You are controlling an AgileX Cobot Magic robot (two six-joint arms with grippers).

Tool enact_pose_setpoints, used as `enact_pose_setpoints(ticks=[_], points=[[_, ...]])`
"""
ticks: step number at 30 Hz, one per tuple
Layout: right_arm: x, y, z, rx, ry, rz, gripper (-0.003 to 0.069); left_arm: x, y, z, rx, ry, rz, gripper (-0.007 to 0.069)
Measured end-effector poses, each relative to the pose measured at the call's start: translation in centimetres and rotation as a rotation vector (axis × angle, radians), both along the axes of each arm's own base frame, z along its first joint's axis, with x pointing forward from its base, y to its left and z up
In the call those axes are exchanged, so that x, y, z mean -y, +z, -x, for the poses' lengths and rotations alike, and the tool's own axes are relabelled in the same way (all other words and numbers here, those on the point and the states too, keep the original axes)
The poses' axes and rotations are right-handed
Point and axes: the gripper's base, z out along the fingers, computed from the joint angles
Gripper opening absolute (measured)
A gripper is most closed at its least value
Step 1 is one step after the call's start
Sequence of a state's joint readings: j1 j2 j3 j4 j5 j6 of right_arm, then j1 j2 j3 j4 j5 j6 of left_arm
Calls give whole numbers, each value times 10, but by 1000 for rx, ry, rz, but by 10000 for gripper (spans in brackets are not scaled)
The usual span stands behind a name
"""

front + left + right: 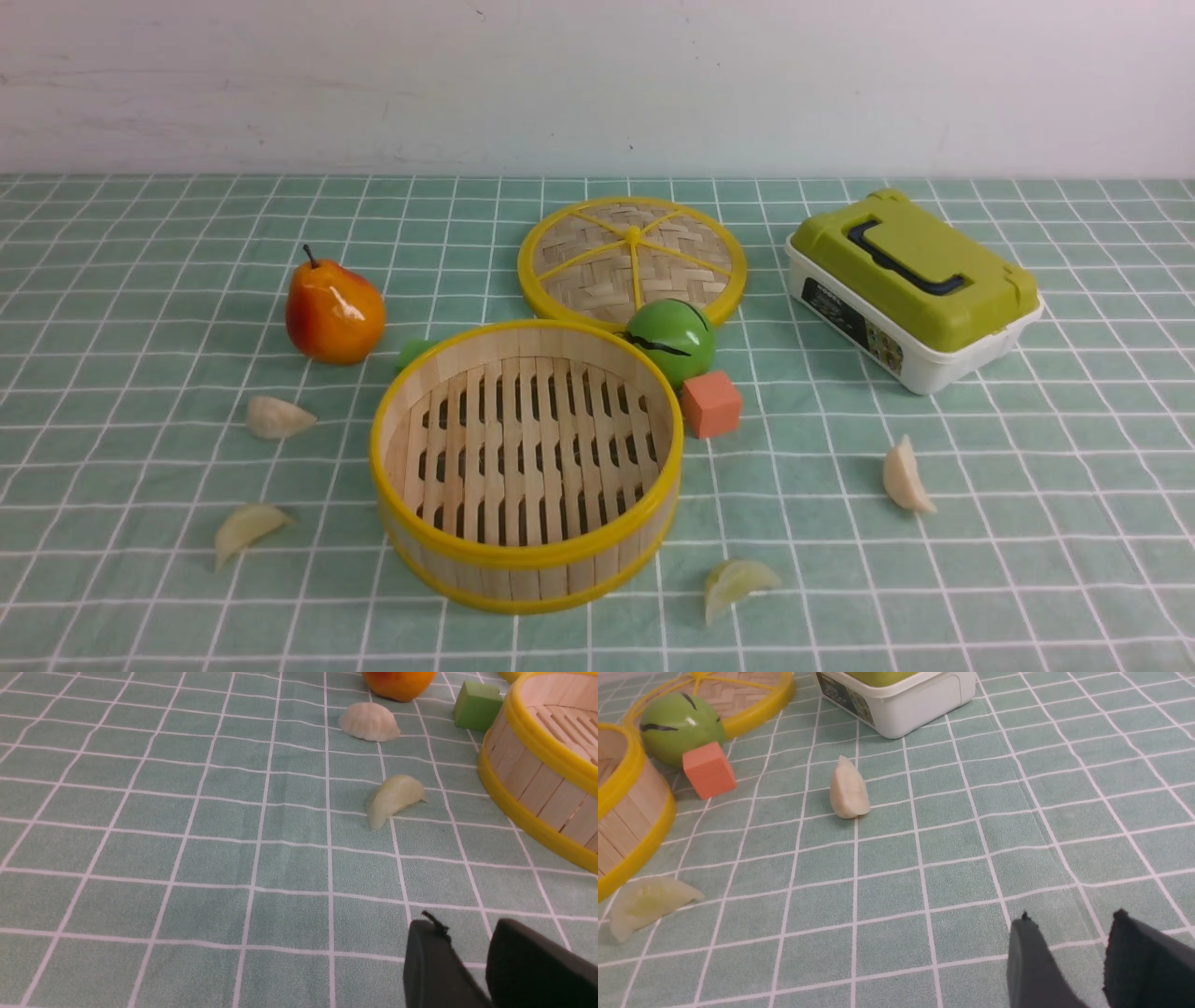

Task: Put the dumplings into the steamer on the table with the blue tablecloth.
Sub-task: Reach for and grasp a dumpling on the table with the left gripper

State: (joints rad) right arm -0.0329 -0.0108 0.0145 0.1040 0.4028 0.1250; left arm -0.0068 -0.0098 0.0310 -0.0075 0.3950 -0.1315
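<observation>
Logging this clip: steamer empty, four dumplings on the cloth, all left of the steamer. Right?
No. In the front view the steamer is empty and four dumplings lie on the cloth, but two lie right of it.

Front view, clock pos. from frame ctr.
- Pear [333, 313], orange-red, upright: 9 o'clock.
- Green block [415, 353]: 4 o'clock of pear, partly hidden.
- Woven disc [633, 257], yellow rim: 12 o'clock.
- Green ball [670, 341]: at disc's 5 o'clock edge.
- Orange cube [711, 403]: 5 o'clock of ball.
- Box [915, 289], white w/ green lid: 3 o'clock.

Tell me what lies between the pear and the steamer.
A small green block lies there, apart from the pear and close to the steamer wall. The left wrist view shows it best.
</observation>
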Motion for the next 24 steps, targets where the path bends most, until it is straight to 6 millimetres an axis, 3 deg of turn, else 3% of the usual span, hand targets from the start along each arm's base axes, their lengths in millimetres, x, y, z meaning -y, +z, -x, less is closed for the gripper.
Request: enact_pose_setpoints(ticks=[17, 24], points=[[0, 0, 0, 0, 0, 3, 239, -1, 7, -2, 82, 1, -37, 196], [1, 0, 0, 6, -3, 32, 239, -1, 23, -5, 260, -1, -36, 202]])
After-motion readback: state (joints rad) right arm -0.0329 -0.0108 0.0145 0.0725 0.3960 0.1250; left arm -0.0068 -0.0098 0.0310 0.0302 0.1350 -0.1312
